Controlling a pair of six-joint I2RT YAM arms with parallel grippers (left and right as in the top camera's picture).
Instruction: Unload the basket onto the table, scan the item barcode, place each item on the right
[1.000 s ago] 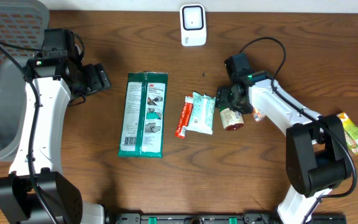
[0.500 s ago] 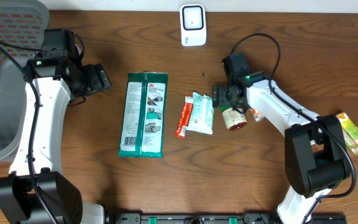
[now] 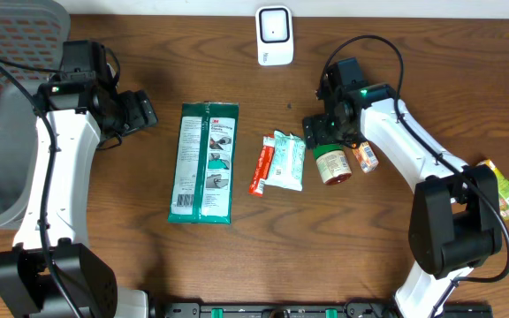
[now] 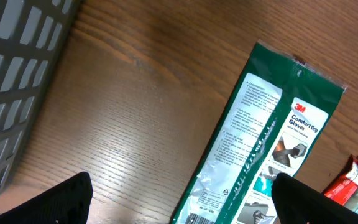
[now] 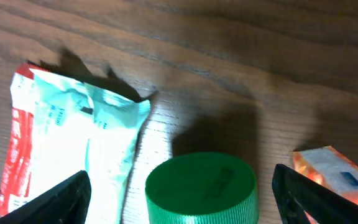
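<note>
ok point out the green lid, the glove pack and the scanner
green lid [image 5: 201, 186], right wrist view, middle of its top
glove pack [image 3: 203, 163], overhead view, centre of the pack
scanner [image 3: 274, 34], overhead view, middle of its white face

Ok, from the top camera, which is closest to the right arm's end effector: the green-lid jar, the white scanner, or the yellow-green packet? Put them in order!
1. Green-lid jar, right beside the right end effector.
2. White scanner, up and left, at the top of the picture.
3. Yellow-green packet, far out by the right edge.
</note>
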